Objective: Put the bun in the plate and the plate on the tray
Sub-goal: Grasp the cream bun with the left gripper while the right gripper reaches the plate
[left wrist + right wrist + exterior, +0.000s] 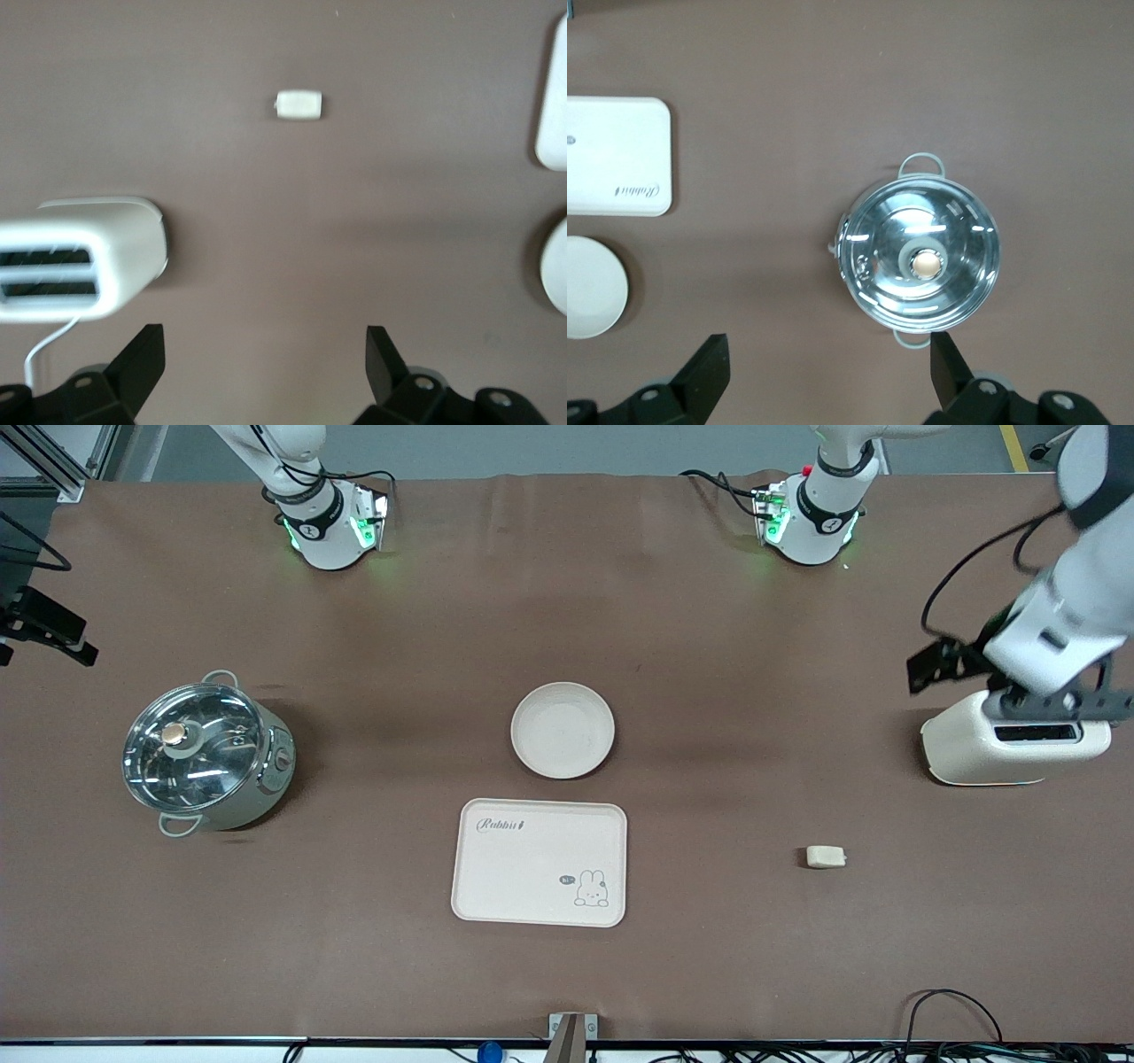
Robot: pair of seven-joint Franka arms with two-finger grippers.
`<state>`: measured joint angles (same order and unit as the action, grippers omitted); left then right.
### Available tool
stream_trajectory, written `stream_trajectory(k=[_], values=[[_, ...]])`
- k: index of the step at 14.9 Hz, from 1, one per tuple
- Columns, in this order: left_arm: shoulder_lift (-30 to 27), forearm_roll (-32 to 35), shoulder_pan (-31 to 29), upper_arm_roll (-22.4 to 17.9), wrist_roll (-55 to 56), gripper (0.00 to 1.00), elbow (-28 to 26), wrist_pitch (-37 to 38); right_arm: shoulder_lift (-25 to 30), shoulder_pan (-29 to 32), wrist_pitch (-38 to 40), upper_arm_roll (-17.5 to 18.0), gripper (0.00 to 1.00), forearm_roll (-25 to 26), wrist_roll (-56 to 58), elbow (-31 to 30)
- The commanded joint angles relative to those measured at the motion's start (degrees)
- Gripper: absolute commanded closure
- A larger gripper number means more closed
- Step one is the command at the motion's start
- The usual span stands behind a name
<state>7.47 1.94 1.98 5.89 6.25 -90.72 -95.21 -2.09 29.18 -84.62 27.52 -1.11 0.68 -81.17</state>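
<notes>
Cream-white bun lies alone at lower right of the front view, plate and tray at centre. Left gripper hangs open over the toaster; right gripper waits open above the pot. Risk: the small, soft bun may slip or squash if pinched off-centre.

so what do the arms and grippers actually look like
Both arms are glossy white with black joint bands, black cables and green-lit bases. The left gripper and right gripper each have black, wedge-shaped fingers on black mounts with small round bolts.
</notes>
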Motion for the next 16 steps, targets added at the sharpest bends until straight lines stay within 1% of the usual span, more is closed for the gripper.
stream_trajectory(k=[1, 3, 4, 6, 7, 8, 9, 10, 13, 14, 16], values=[[8.1, 0.3, -0.5, -0.1, 4.0, 0.00, 0.9, -7.1, 0.5, -2.7, -2.5, 0.3, 0.00, -4.1, -0.5, -6.9], [13.9, 0.5, -0.5, -0.1, 9.3, 0.00, 0.9, -12.4, 0.5, -6.6, -13.0, 0.3, 0.00, -4.3, -3.4, -16.3], [16.3, 0.5, -0.4, -0.1, 10.4, 0.00, 0.9, -15.6, 0.4, -8.2, -16.0, 0.3, 0.00, -4.4, -6.3, -19.0], [21.3, 0.6, -0.7, -0.1, 13.9, 0.00, 0.9, -22.0, -1.6, -12.2, -20.0, 0.3, 0.00, -4.6, -9.9, -23.3], [23.4, 0.6, -1.2, -0.1, 15.9, 0.00, 0.9, -25.1, -2.0, -13.4, -22.1, 0.3, 0.00, -5.8, -11.7, -25.6], [25.5, 0.5, -0.9, -0.1, 18.1, 0.00, 1.2, -27.8, -2.1, -14.7, -24.8, 0.3, 0.00, -8.4, -13.4, -28.1], [27.4, 0.5, -0.8, -0.1, 20.0, 0.00, 1.5, -29.9, -2.2, -15.9, -27.8, 0.3, 0.00, -9.9, -13.9, -30.5], [28.7, 0.0, -0.6, 0.0, 21.7, 0.00, 1.5, -32.2, -2.4, -17.2, -31.3, 0.3, 0.00, -10.1, -14.2, -32.9], [33.5, 0.5, 0.0, 0.0, 28.2, 0.00, 1.5, -39.6, -4.9, -24.2, -40.2, 0.3, 0.00, -10.1, -21.7, -37.7], [34.8, 0.6, -0.4, 0.0, 28.8, 0.00, 1.5, -41.1, -6.2, -27.5, -43.3, 0.2, 0.00, -10.1, -25.3, -38.6], [36.4, 0.5, 0.0, 0.0, 29.0, 0.00, 1.5, -41.6, -9.4, -32.6, -48.2, 0.1, 0.00, -10.1, -31.4, -39.5]])
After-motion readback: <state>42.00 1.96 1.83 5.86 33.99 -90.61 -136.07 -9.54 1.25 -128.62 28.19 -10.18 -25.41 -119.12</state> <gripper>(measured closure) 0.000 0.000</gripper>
